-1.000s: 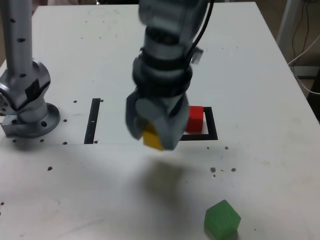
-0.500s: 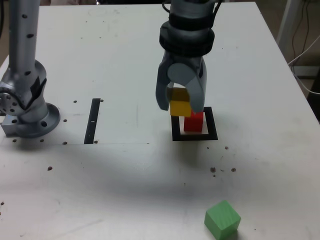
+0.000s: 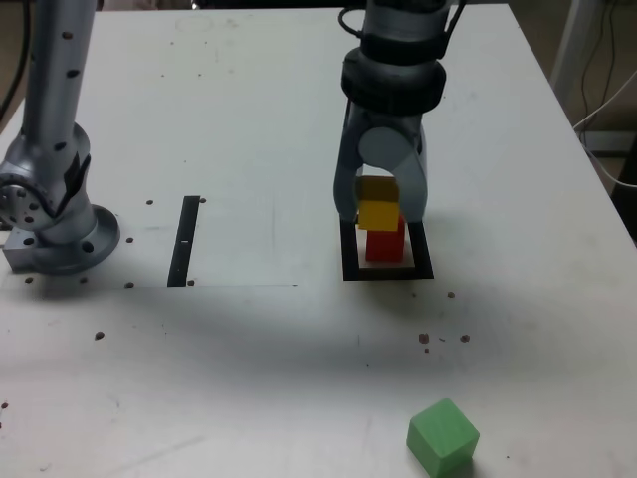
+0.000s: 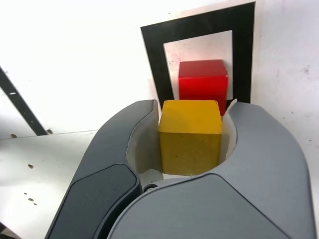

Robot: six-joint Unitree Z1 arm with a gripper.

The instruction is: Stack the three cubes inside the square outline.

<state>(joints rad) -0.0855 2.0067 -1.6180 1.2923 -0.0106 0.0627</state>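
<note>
The white bench (image 3: 299, 349) fills nearly the whole exterior view, speckled with small dark marks. The arm's grey base (image 3: 55, 224) stands at the left edge of that frame, its column rising out of the top left corner. The arm's forearm (image 3: 398, 50) comes down from the top centre, ending in the hand (image 3: 383, 204), which points down at the frame's centre right.

The hand grips the yellow cube (image 3: 378, 213) between its two grey fingers (image 3: 413, 194); the wrist view shows the yellow cube (image 4: 190, 137) pinched on both sides, the curved fingers (image 4: 259, 149) wrapping it.

The black square outline (image 3: 386, 271) lies on the bench just below the hand, at the centre right of the exterior view. The red cube (image 3: 385, 245) sits inside its white centre. In the wrist view the red cube (image 4: 203, 86) shows inside the outline (image 4: 154, 59), just beyond the yellow one. The yellow cube is directly above the red cube and slightly offset toward the exterior view's left; whether they touch is not clear.

A thin black bar (image 3: 185, 241) is marked on the bench at the centre left of the exterior view, well apart from the outline.

The green cube (image 3: 442, 435) rests on the bench at the lower right of the exterior view, well apart from the others.
</note>
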